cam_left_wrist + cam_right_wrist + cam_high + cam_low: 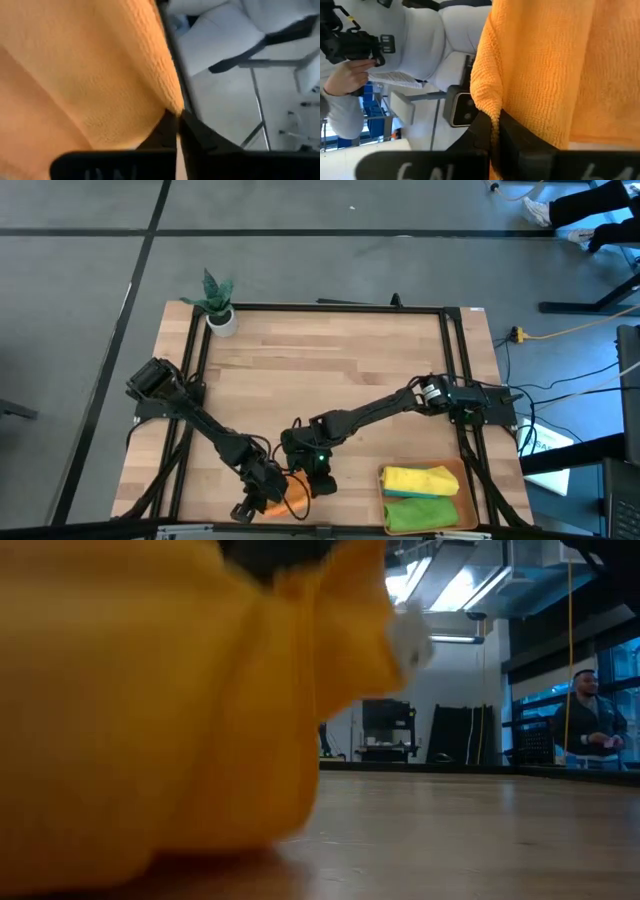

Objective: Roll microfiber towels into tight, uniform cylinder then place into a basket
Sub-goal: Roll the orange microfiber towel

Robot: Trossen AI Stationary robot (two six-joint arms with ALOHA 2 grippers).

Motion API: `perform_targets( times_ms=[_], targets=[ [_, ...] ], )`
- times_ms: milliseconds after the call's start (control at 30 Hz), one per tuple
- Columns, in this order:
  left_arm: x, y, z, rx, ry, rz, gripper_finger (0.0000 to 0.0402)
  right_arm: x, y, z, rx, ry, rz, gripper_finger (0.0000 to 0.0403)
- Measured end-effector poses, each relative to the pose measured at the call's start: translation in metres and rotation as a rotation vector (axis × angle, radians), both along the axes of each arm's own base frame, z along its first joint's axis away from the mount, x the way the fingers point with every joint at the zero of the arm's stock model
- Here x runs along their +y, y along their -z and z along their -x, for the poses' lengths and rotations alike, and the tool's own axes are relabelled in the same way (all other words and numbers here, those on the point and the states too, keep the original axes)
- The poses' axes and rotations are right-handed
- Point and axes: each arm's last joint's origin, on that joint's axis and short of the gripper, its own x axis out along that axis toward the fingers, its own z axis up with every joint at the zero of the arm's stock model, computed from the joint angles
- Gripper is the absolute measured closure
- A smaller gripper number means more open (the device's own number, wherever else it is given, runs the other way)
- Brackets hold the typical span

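An orange microfiber towel (288,498) lies bunched at the table's near edge, between my two grippers. In the low view the orange towel (150,710) fills the left half, its lower part on the wood, a white tag (408,640) at its upper right. My left gripper (268,488) is shut on its left part and my right gripper (316,482) on its right part. A yellow towel (418,479) and a green towel (420,510) lie rolled in the basket (465,480) at the near right. My left gripper pinches an edge of the orange towel (172,102) between its two fingers (165,132). It comes slanting down from the table's far left. The cloth spreads away from the fingertips. My right gripper pinches a hemmed edge of the orange towel (487,107) between its two fingers (515,135). It comes slanting down from the table's far right. The cloth hangs from the fingers in loose folds.
A small white pot with a green plant (218,305) stands at the far left corner. A black frame (330,307) runs round the wooden table. A person (590,725) stands in the room beyond.
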Motion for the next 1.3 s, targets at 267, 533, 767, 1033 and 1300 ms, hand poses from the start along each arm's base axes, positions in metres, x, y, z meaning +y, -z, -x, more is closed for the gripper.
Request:
perform_targets(
  times_ms=[267,533,767,1033,1300],
  targets=[
    [0.016,0.023,0.01,0.067,-0.202,-0.137,0.0401,-0.018,0.024,-0.008,0.07,0.044,-0.004,0.0389],
    [0.018,0.023,0.011,0.063,-0.216,-0.15,0.0401,-0.037,0.028,-0.012,0.05,0.107,0.083,0.0389],
    [0.027,0.008,0.018,0.021,-0.268,-0.247,0.0401,-0.047,0.033,-0.011,0.054,0.171,0.247,0.0389],
    [0.033,0.003,0.022,0.007,-0.303,-0.329,0.0401,-0.04,0.033,-0.01,-0.045,0.078,0.274,0.0361],
    [0.037,0.003,0.02,-0.024,-0.31,-0.367,0.0401,-0.037,0.031,-0.013,-0.095,0.077,0.264,0.0305]
  ],
)
